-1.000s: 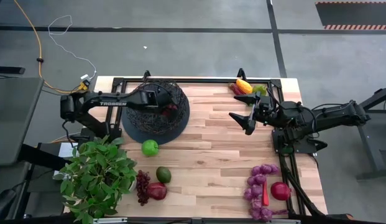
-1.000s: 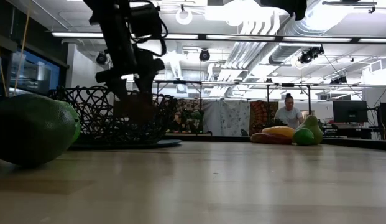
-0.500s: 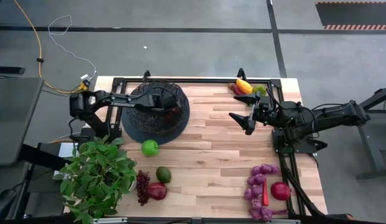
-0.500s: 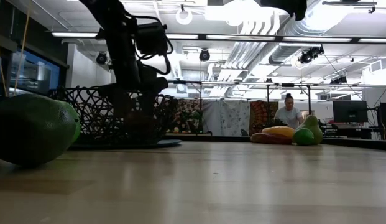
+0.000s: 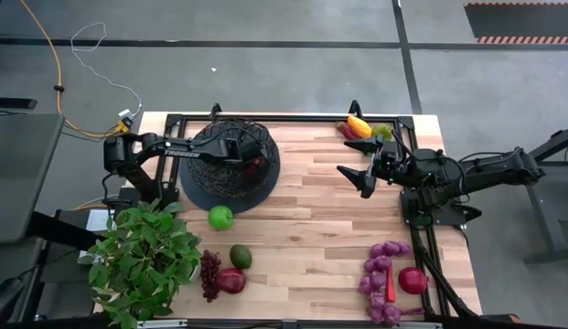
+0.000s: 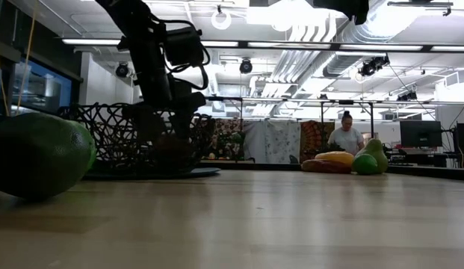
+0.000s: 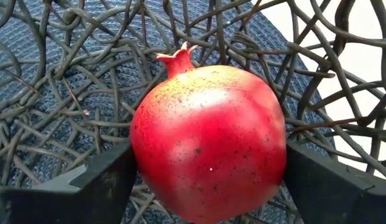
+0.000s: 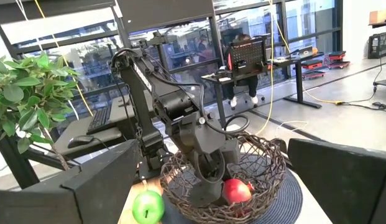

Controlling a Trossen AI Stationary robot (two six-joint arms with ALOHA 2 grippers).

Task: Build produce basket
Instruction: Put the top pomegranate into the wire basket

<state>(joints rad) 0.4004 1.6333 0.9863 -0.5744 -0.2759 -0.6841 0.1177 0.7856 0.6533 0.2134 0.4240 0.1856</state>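
The basket point(image 5: 199, 175), a round black wire-mesh bowl on a dark mat, stands at the table's far left. My left gripper point(image 5: 251, 163) reaches down into it, shut on a red pomegranate point(image 7: 208, 140); the right wrist view shows the pomegranate point(image 8: 237, 190) low inside the basket. My right gripper point(image 5: 355, 166) hovers open over the table's right part, holding nothing. More produce lies on the table: a green apple point(image 5: 220, 217), an avocado point(image 5: 241, 256), dark red grapes point(image 5: 210, 272), a second pomegranate point(image 5: 231, 280) and purple grapes point(image 5: 380, 270). My left gripper pinches the pomegranate between its two fingers point(image 7: 109, 180), one on each of the fruit's opposite sides point(image 7: 142, 158), low on its round body. The fingers come slanting down from above. The crown point(image 7: 179, 59) points away from the gripper. Whether the fruit touches the mesh, I cannot tell.
A leafy potted plant point(image 5: 142, 256) stands at the near left corner. A yellow-orange pepper point(image 5: 359, 126) and green fruit lie at the far right. A third pomegranate point(image 5: 412, 280) and a red chili point(image 5: 391, 288) lie near right. The table's middle is bare wood point(image 5: 311, 219).
My left gripper has sunk into the basket with the pomegranate still between its fingers, then stopped. The pomegranate now sits lower inside the basket wall than before.
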